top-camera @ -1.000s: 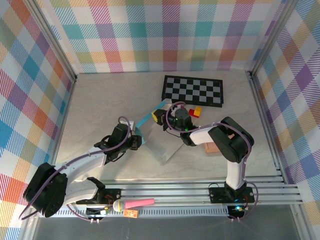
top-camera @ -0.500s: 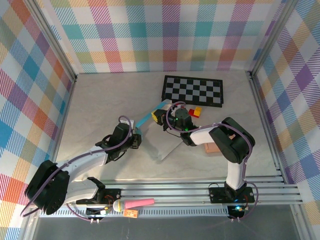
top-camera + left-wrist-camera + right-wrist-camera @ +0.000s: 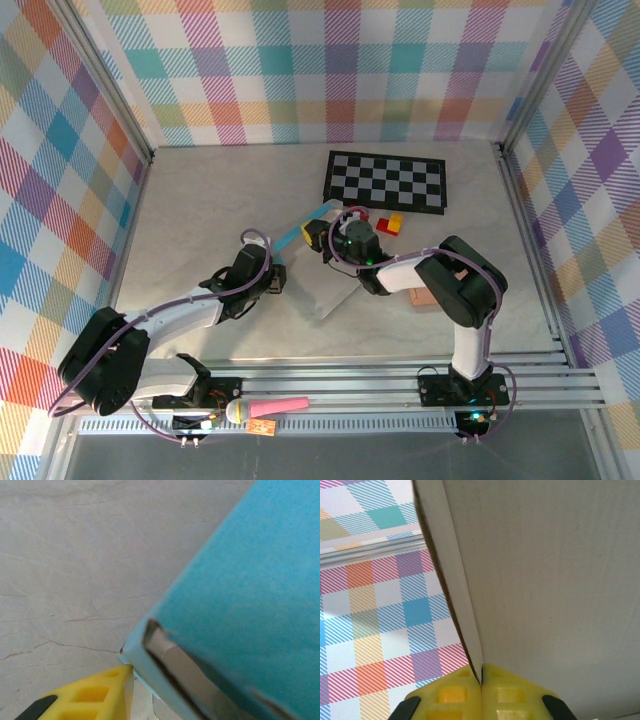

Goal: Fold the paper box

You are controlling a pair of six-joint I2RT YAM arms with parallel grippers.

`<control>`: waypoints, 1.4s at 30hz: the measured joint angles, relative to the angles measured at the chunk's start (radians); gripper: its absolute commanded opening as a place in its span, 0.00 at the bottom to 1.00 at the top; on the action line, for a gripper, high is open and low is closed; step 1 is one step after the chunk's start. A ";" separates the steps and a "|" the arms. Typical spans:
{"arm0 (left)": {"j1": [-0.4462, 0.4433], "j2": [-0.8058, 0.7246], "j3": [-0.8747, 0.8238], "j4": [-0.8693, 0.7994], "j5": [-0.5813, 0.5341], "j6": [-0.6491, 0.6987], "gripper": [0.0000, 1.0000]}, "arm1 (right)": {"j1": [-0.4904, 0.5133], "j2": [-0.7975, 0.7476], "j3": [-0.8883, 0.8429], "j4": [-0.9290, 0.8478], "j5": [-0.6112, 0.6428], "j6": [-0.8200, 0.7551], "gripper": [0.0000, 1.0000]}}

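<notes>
While the two arms meet near the middle of the overhead view, the paper box (image 3: 325, 285) is held part-folded and tilted above the table (image 3: 200, 200) by the right gripper. Its pale inner face is up, and a blue flap reaches toward its upper left. The right gripper (image 3: 313, 236) sits at the box's upper edge, just below the checkerboard mat (image 3: 385, 180). The left gripper (image 3: 275, 280) is at the box's left edge.

Seen from the right wrist, the right gripper (image 3: 481, 675) is clenched. Its two yellow fingertips press together at the bottom centre of the frame, with the thin edge of a cardboard panel pinched in the seam between them. That panel of the paper box (image 3: 545, 580) runs up from the jaws, and its pale ribbed face takes the right of the frame (the plaid wall (image 3: 370, 605) shows at left).

Seen from the left wrist, the paper box (image 3: 250, 580) turns its blue outer face to the camera, covering the right and upper right of the frame above the grey table (image 3: 65, 555). One yellow finger (image 3: 85, 700) shows at the lower left, its tip touching the box's lower corner. A pale strip of card lies along the box's edge just right of it. The other finger is hidden behind the blue panel, so I cannot tell whether the left jaws are gripping the box or only resting against it.
</notes>
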 measured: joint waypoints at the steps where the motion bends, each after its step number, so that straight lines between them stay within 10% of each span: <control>1: 0.000 0.000 0.000 0.001 -0.005 -0.003 0.31 | 0.001 0.001 -0.002 0.005 0.004 -0.005 0.00; 22: -0.001 0.058 0.028 0.023 -0.080 -0.100 0.25 | 0.022 0.066 -0.049 0.193 0.074 -0.102 0.00; 37: -0.032 0.119 0.103 -0.051 -0.201 -0.145 0.00 | 0.026 0.059 -0.057 0.192 0.103 -0.097 0.00; 42: -0.047 0.150 0.167 -0.141 -0.253 -0.180 0.00 | 0.040 0.005 -0.058 0.084 0.105 -0.080 0.41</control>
